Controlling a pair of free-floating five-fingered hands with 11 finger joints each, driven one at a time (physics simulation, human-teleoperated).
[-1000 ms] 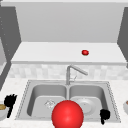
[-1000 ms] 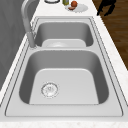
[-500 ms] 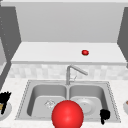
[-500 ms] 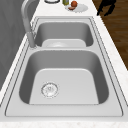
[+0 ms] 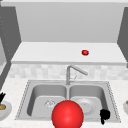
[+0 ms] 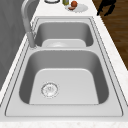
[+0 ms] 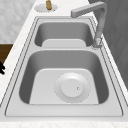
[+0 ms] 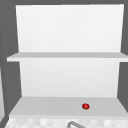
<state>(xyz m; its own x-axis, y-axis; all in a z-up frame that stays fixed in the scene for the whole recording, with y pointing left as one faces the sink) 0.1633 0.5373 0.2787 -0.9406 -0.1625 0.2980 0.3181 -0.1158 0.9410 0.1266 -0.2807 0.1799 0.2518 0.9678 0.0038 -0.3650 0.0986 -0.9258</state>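
The right hand (image 5: 105, 115) is hovering over the sink's (image 5: 113, 100) front right rim with fingers hanging loosely downward, holding nothing, and nearest to it, lying flat in the basin just to its left, is a white plate (image 5: 85, 105), probably stiff, slick and breakable, best pinched at its rim.

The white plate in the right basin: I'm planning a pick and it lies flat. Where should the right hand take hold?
Probably at the rim. The plate lies flat on the sink basin floor, so nothing else offers a grip. Come from above, at the front edge, nearest the right hand, which hovers at the sink's front right corner.
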